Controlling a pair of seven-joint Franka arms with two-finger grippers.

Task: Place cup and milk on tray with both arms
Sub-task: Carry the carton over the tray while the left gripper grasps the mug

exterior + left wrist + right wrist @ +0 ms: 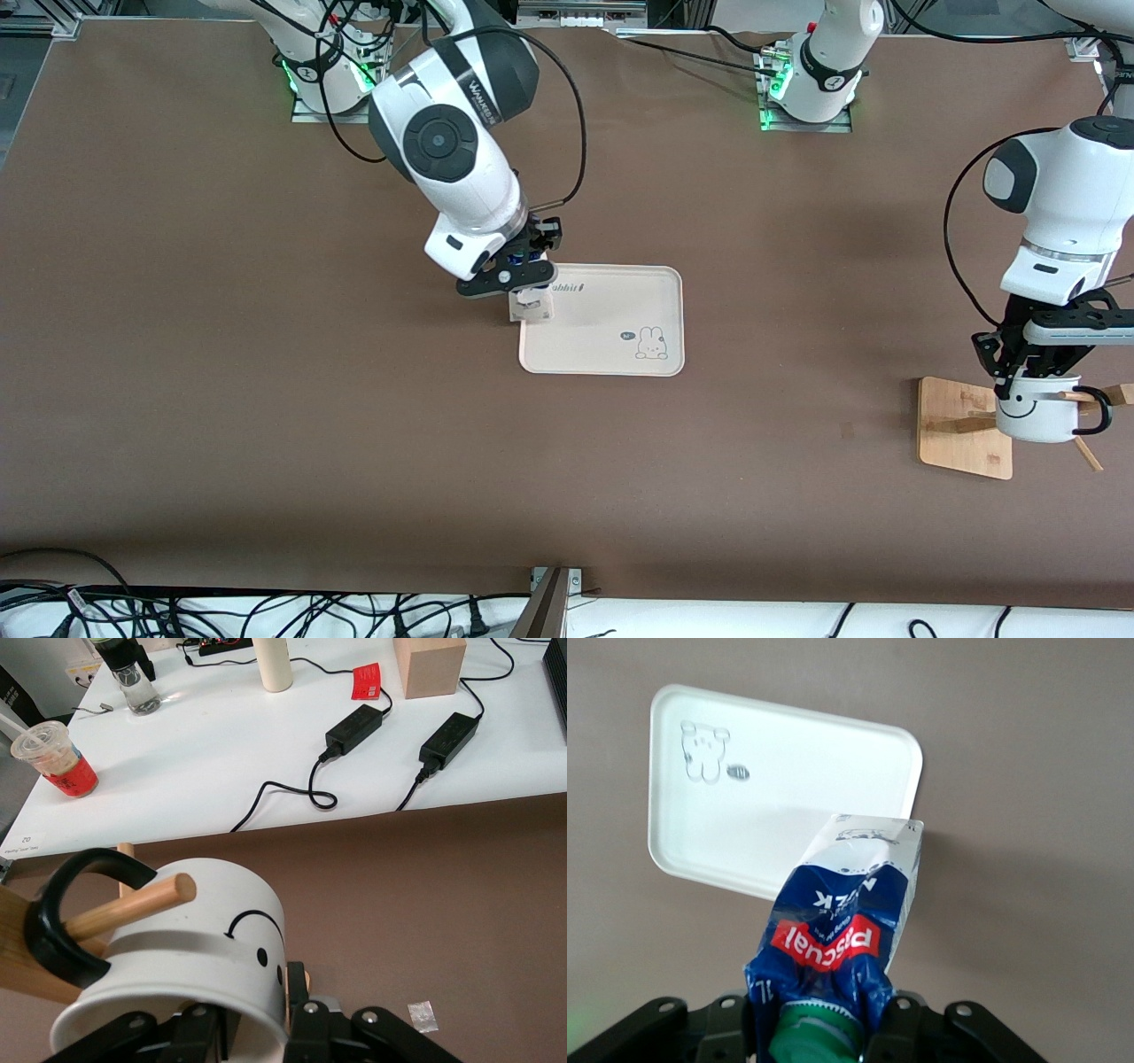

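Note:
The cup (1036, 416) (195, 930), white with a smiley face, hangs by its black handle on a peg of the wooden rack (961, 425) at the left arm's end. My left gripper (1012, 381) (266, 1032) is closing on its wall, one finger inside and one outside. The cream tray (620, 328) (788, 771) lies mid-table. My right gripper (518, 285) (819, 1032) is shut on the crumpled top of the blue milk (530, 306) (842, 912). It holds the carton upright over the tray's corner nearest the right arm's base. Whether the carton's base touches the tray is unclear.
The rack's peg (133, 904) runs through the cup's handle. A small clear scrap (423, 1016) lies on the brown tabletop near the rack. A white bench past the table's edge carries power adapters (354, 725) and a drink cup (55, 760).

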